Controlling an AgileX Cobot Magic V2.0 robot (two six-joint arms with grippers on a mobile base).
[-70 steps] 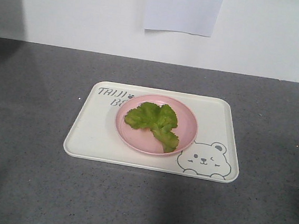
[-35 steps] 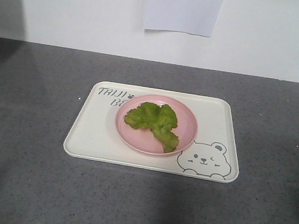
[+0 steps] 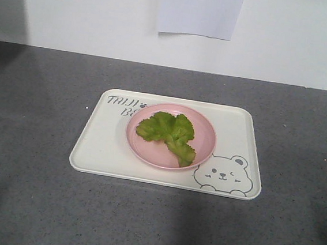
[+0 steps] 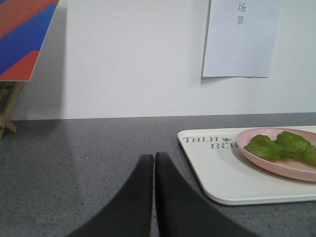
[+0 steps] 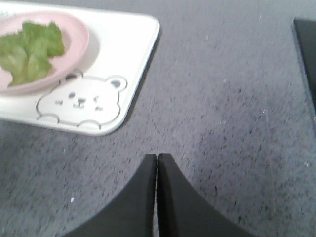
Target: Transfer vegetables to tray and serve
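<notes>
Plainly, lettuce leaf [image 3: 170, 133]: it lies crinkled in the pink plate [image 3: 202, 152], stem end pointing toward about 5 o'clock in the front view.
Pink plate: it sits on the tray [image 3: 97, 151], near the middle, its 5 o'clock rim covering part of the bear's ear.
Tray: it rests flat on the grey counter [image 3: 38, 99], with no arm touching it.
Left gripper [image 4: 154, 163]: jaws pressed together, empty, standing apart from the tray's near corner, which lies at its 4 o'clock.
Right gripper [image 5: 157, 163]: jaws together, empty, with the tray's bear corner at its 10 o'clock.
Risk, plate: lifting the tray unevenly could make the plate slide, since nothing fixes it there.
Risk, leaf: a pinch on the leaf could tear or drop it, because it is thin and ruffled.
Risk, jaws: closed as they are, they could only shove the tray's rim.
Writing, tray: "TAIJI" and "BEA", the rest hidden by the plate; a winking bear face [image 3: 222, 175].
Writing, wall sheet [image 4: 242, 37]: two Chinese characters, probably 场景, small in the left wrist view.
</notes>
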